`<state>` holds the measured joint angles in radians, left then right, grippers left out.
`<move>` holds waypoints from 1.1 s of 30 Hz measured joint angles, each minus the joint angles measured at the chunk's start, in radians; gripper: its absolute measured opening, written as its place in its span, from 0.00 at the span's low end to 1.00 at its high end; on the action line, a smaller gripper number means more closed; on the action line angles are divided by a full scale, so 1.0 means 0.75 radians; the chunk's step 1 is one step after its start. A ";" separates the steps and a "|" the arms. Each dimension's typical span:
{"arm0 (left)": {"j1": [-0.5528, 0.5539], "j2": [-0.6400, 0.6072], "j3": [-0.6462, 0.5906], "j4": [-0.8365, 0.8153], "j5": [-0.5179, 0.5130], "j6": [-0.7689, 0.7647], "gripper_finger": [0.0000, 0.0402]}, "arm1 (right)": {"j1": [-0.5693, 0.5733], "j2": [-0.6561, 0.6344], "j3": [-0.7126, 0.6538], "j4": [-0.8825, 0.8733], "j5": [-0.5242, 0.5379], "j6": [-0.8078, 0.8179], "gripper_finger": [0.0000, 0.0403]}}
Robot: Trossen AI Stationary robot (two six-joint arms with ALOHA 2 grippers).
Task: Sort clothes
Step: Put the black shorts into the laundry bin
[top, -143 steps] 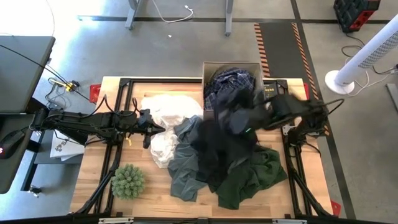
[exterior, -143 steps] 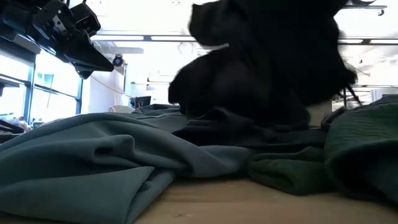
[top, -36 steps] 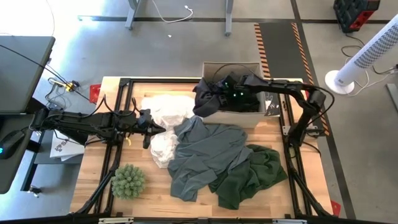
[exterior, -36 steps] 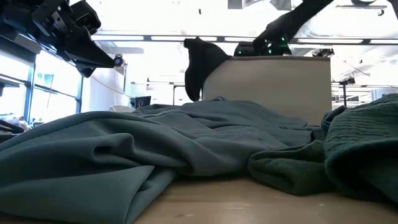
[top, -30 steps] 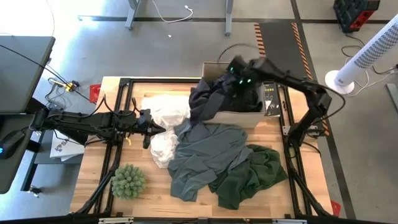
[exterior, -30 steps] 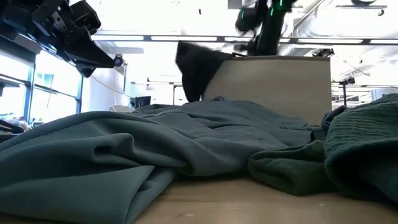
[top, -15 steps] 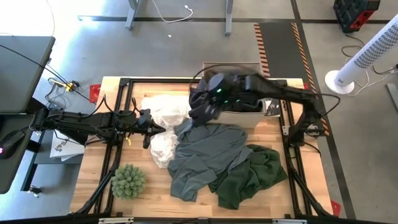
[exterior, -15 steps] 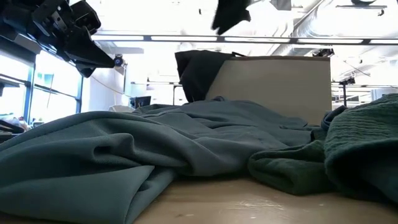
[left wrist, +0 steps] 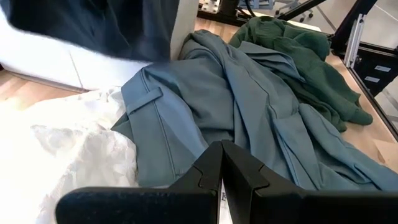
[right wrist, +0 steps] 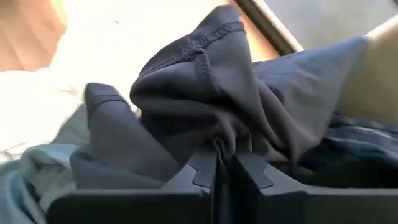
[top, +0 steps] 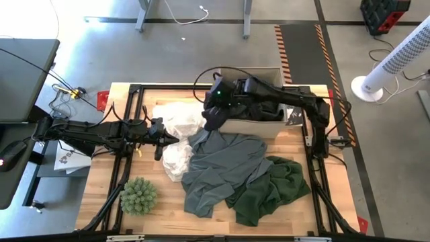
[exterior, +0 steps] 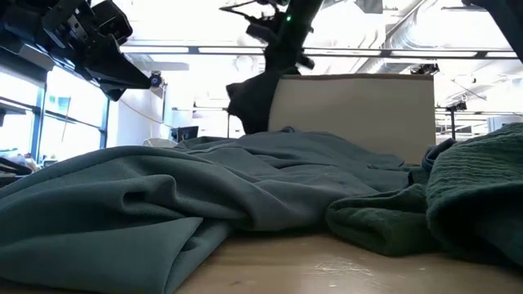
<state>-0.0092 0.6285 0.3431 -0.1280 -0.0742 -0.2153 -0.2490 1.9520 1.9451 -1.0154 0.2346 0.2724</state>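
A black garment (top: 212, 118) hangs over the left wall of a cardboard box (top: 255, 127) at the table's far side, and my right gripper (right wrist: 225, 157) is shut on it. A plaid shirt (right wrist: 364, 149) lies inside the box. In front of the box, a grey garment (top: 222, 165) is spread over the table, partly over a dark green one (top: 277, 185). A white garment (top: 178, 121) lies at the far left. My left gripper (left wrist: 221, 155) hangs shut above the white and grey garments, touching nothing. My right gripper pinches a bunched fold of the black garment (right wrist: 219, 134) between its two fingers, several layers, below a stitched hem (right wrist: 199, 46). The fingers slant down from above at the box's left wall. The garment droops over that wall (exterior: 249, 104), its lower part outside the box.
A spiky green ball (top: 138, 195) sits at the table's near left. Black frame rails run along the table's edges (top: 316, 175). Bare wood shows along the near edge (top: 168, 218).
My right gripper has swung from over the box toward the table's left and rolled about its own axis. It now stands at the box's left wall, on the black garment. The garment's hanging part has bunched closer to the wall.
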 joint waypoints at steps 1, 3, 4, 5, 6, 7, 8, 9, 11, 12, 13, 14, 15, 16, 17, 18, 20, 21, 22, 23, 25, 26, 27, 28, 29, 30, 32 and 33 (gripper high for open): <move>0.000 0.000 0.000 -0.002 0.000 0.000 0.02 | 0.003 -0.015 0.027 -0.020 0.082 0.020 0.05; 0.000 0.000 0.000 -0.010 0.001 -0.001 0.02 | 0.011 -0.059 0.089 -0.028 0.311 0.049 0.05; 0.000 -0.001 0.000 -0.018 0.004 -0.003 0.02 | 0.021 -0.088 0.118 -0.037 0.451 0.051 0.05; 0.000 0.000 0.000 -0.023 0.008 -0.011 0.02 | 0.031 -0.116 0.145 -0.054 0.575 0.053 0.04; 0.000 0.000 0.000 -0.031 0.008 -0.017 0.02 | 0.045 -0.142 0.173 -0.076 0.701 0.054 0.02; 0.000 0.000 0.000 -0.036 0.008 -0.021 0.02 | 0.056 -0.162 0.194 -0.102 0.791 0.056 0.02; 0.000 0.000 -0.001 -0.037 0.008 -0.021 0.02 | 0.063 -0.178 0.204 -0.143 0.842 0.071 0.02; 0.000 -0.001 -0.001 -0.043 0.008 -0.021 0.02 | 0.065 -0.187 0.209 -0.198 0.847 0.104 0.02; 0.000 0.000 -0.001 -0.044 0.009 -0.022 0.02 | 0.048 -0.194 0.202 -0.331 0.748 0.202 0.02; 0.000 0.000 -0.001 -0.044 0.009 -0.022 0.02 | 0.031 -0.194 0.183 -0.399 0.681 0.254 0.02; 0.000 -0.001 -0.001 -0.041 0.009 -0.022 0.02 | 0.016 -0.194 0.151 -0.457 0.616 0.300 0.02; 0.000 0.000 -0.001 -0.043 0.009 -0.022 0.02 | 0.002 -0.192 0.099 -0.490 0.567 0.338 0.02; 0.000 -0.001 -0.001 -0.043 0.009 -0.022 0.02 | -0.013 -0.191 0.033 -0.500 0.529 0.365 0.02; 0.000 -0.001 -0.001 -0.042 0.009 -0.022 0.02 | -0.026 -0.190 -0.054 -0.489 0.494 0.386 0.02; 0.000 0.000 -0.001 -0.042 0.009 -0.022 0.02 | -0.042 -0.187 -0.152 -0.455 0.463 0.399 0.02; 0.000 -0.001 -0.001 -0.042 0.009 -0.022 0.02 | -0.059 -0.185 -0.257 -0.392 0.441 0.400 0.02; 0.000 0.000 -0.001 -0.041 0.009 -0.022 0.02 | -0.111 -0.182 -0.473 -0.196 0.391 0.367 0.03; 0.000 0.000 -0.001 -0.041 0.009 -0.022 0.02 | -0.147 -0.182 -0.575 -0.078 0.350 0.350 0.04; 0.000 -0.001 -0.001 -0.041 0.009 -0.022 0.02 | -0.186 -0.184 -0.674 0.059 0.278 0.330 0.05; 0.000 -0.001 -0.001 -0.040 0.009 -0.022 0.02 | -0.225 -0.186 -0.769 0.208 0.172 0.324 0.06; 0.000 -0.001 -0.001 -0.040 0.009 -0.020 0.02 | -0.298 -0.188 -0.918 0.480 -0.039 0.336 0.09; 0.000 0.000 -0.001 -0.040 0.010 -0.011 0.02 | -0.328 -0.193 -0.971 0.574 -0.125 0.351 0.11; 0.000 -0.001 -0.001 -0.039 0.010 0.001 0.02 | -0.358 -0.195 -1.008 0.622 -0.198 0.360 0.13; 0.000 -0.001 -0.001 -0.037 0.010 0.011 0.02 | -0.386 -0.196 -1.021 0.631 -0.256 0.361 0.15; 0.000 0.000 0.000 -0.033 0.008 0.019 0.02 | -0.413 -0.197 -1.018 0.610 -0.303 0.359 0.17; 0.000 0.000 0.000 -0.031 0.004 0.020 0.02 | -0.438 -0.199 -0.998 0.571 -0.340 0.355 0.19; 0.000 -0.001 -0.001 -0.031 -0.007 0.021 0.02 | -0.480 -0.201 -0.921 0.441 -0.392 0.353 0.22; 0.000 0.000 -0.001 -0.033 -0.009 0.021 0.02 | -0.493 -0.206 -0.871 0.347 -0.403 0.352 0.23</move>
<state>-0.0093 0.6283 0.3428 -0.1524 -0.0807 -0.1997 -0.6187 1.7977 1.2916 -0.7553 -0.0679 0.5367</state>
